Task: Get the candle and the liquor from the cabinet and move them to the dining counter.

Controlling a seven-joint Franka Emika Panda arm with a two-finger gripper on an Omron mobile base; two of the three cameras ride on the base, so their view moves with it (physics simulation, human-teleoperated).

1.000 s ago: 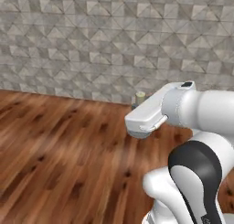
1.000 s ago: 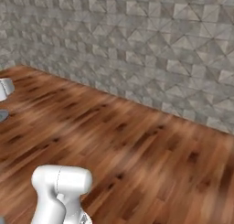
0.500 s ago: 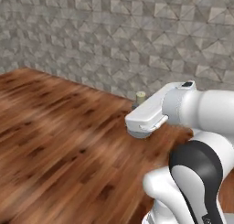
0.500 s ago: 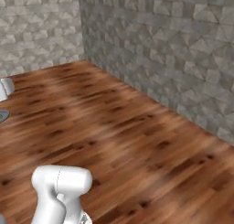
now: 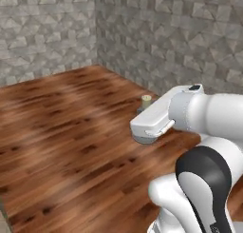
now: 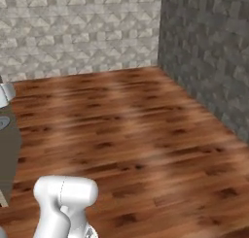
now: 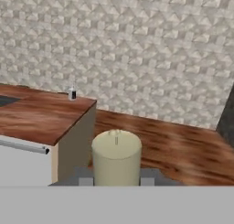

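The hand (image 7: 116, 182) was closed on the candle (image 7: 116, 157), carrying it.

In the left base view, the candle's (image 5: 146, 101) pale top showed just past the white wrist, right of centre, above the wooden floor (image 5: 61, 127), with the stone wall (image 5: 166, 32) behind. In the right base view, the floor (image 6: 126, 125) ran to a room corner in the upper right. In the hand view, the candle stood at bottom centre between the dark fingertips (image 7: 147, 181); the desk (image 7: 41, 115), likely the dining counter, filled the left, a small bottle (image 7: 72, 94) at its far edge. The candle looked light, stiff and brittle; holding it low around its body seemed safest.
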